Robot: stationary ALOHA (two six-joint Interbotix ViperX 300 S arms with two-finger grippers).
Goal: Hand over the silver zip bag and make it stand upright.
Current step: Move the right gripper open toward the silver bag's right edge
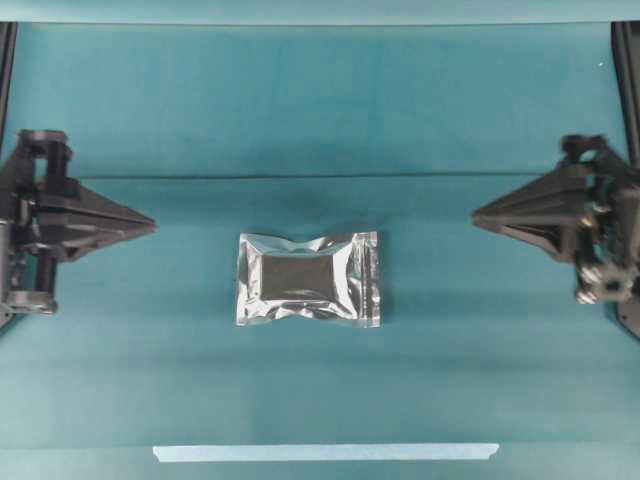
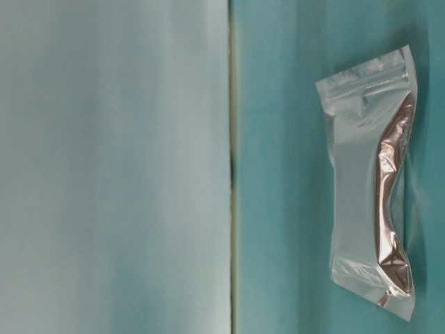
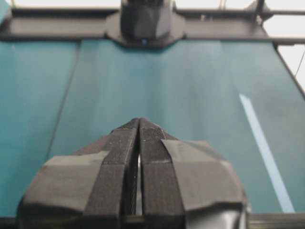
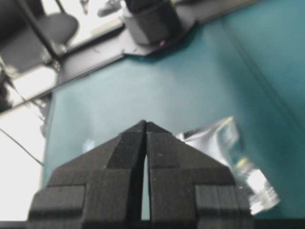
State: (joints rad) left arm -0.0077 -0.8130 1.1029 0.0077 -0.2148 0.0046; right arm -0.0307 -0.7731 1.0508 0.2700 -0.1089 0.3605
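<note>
The crinkly silver foil zip bag with the dark grey centre panel is lying flat in the middle of the teal table cover, long side running left to right. Nothing sits on it or next to it, so both arms have an open path in. The black left gripper is parked well off to the left with its fingers pressed together, holding nothing. Same for the black right gripper on the other side: clamped tight, empty, pointing toward the bag. Only other thing around is a long pale tape strip stuck along the near edge, well apart from the bag.
</note>
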